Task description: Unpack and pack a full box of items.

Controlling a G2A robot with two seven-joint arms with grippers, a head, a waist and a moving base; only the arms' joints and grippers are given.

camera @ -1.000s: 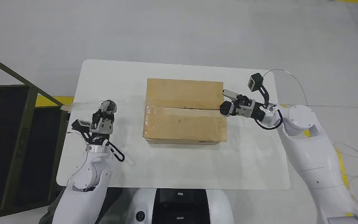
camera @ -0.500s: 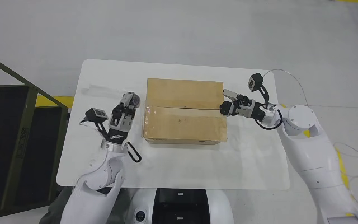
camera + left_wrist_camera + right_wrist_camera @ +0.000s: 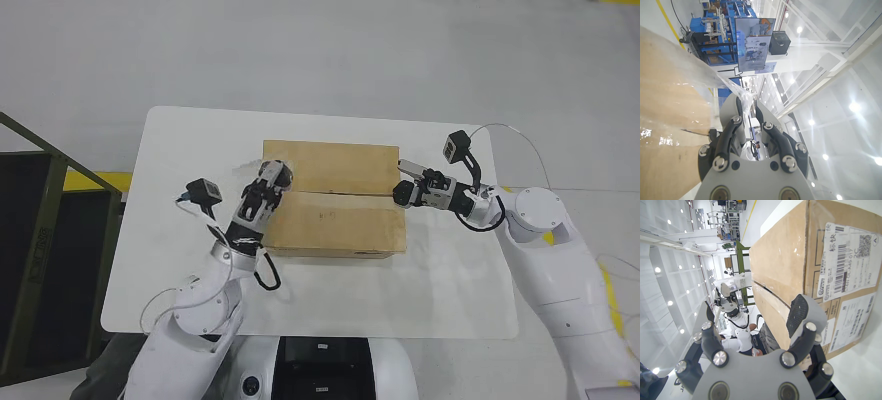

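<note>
**Top view.** The brown cardboard box (image 3: 340,215) lies in the middle of the white worktop (image 3: 180,140). Its two top flaps are shut, and the seam between them runs from the box's left end to its right end. The left end effector (image 3: 270,182) is above the box's left end, close to the seam. A second ago it was over the left part of the worktop, well apart from the box. Half a second ago it was just beside the box's left side. The right end effector (image 3: 403,190) sits at the box's right end, level with the seam, where it was in both earlier frames. The box has not shifted.

**Left wrist view.** The left end effector (image 3: 747,106) has its fingers drawn together on a strip of clear plastic tape (image 3: 728,81). The tape stretches away from the fingertips and overlies the box's tan surface (image 3: 668,98). Whether it is stuck to the cardboard cannot be told.

**Right wrist view.** The right end effector (image 3: 753,313) has its fingers wide apart and holds nothing. One black ribbed pad (image 3: 797,315) stands in front of the box's top edge by the seam; contact cannot be judged. White printed labels (image 3: 848,262) cover the box's end face. Beyond the far end of the box, the left end effector (image 3: 725,291) holds the clear tape (image 3: 736,281) standing up.
</note>
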